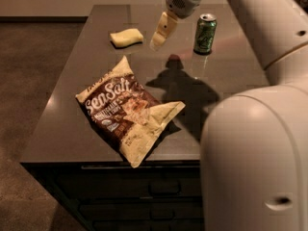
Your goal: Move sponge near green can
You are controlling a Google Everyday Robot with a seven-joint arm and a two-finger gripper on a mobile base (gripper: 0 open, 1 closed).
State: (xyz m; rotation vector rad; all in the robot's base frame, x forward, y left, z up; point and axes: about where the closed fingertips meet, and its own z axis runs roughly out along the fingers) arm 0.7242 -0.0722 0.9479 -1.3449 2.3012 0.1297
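While the claw (160,32), its opening unclear, hangs between sponge (126,37) and green can (205,33), the sponge lies just beside it.

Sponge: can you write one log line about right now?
pale yellow soft sponge: lying on dark table | tool: hovering between sponge and upright green metal can

Dim warm light, soft glare on dark tabletop (96,61), pincer (158,41) hanging above it, casting a dark shadow

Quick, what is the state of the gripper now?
Gripper: cannot be told whether open or closed; it is above the table, between the sponge and the green can, touching neither.
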